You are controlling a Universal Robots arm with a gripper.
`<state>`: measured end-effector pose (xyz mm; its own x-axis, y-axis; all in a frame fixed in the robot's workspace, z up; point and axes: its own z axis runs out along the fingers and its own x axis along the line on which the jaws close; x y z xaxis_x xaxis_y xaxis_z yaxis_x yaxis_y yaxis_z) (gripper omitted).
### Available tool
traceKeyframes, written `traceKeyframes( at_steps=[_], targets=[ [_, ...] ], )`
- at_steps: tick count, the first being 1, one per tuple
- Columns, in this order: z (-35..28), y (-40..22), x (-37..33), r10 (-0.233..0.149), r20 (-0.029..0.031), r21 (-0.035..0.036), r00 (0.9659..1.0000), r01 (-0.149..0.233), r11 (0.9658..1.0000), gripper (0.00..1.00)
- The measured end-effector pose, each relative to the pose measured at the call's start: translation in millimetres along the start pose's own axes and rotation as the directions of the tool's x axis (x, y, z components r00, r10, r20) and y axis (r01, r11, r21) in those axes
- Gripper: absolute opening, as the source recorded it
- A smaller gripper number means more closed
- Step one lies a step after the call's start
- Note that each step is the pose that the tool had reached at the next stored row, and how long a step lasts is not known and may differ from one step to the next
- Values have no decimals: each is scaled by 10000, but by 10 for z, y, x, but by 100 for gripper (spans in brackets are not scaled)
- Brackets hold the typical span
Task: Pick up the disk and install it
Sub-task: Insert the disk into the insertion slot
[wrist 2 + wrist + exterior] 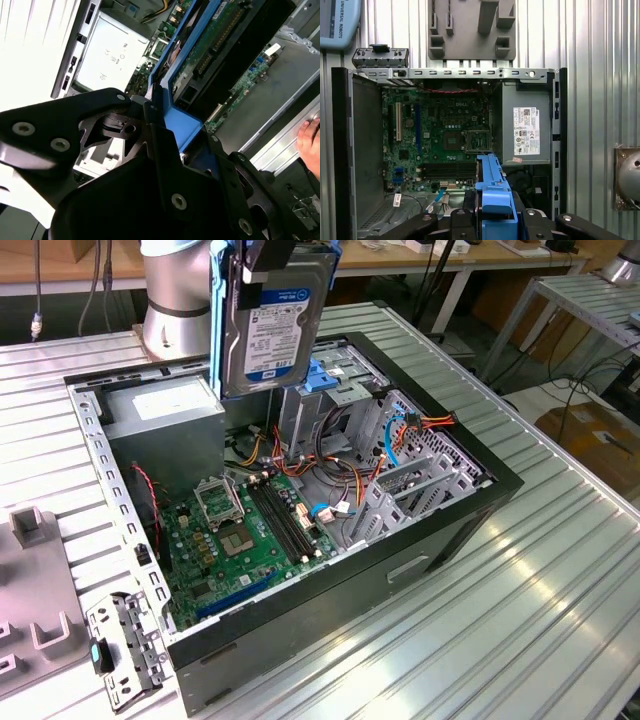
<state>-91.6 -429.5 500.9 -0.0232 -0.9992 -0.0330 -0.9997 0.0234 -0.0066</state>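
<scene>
The disk [270, 330] hangs upright above the back of the open computer case [430, 540], its white-and-blue label facing the exterior camera and blue rails along its edges. My gripper [262, 270] is shut on its upper end. In the second wrist view the black fingers [150, 125] clamp the blue rail [172, 122], and the disk's circuit side [215, 35] runs away from them. In the first wrist view the blue carrier [492, 192] stands edge-on over the case, between the motherboard [445, 135] and the power supply.
Inside the case are a grey power supply box [165, 405] with a white sticker, a metal drive cage [330, 390] with blue latches, and loose cables [400, 430]. A grey fixture [30, 620] and a metal bracket [125, 645] lie at the exterior view's left. A person's hand [310, 140] rests nearby.
</scene>
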Motion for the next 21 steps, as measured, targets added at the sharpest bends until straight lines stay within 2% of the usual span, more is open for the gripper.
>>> traceKeyframes(
  at_steps=[21],
  targets=[
    [-4,-3,101,0,-1,-1,10000,0,10000,37]
  ],
)
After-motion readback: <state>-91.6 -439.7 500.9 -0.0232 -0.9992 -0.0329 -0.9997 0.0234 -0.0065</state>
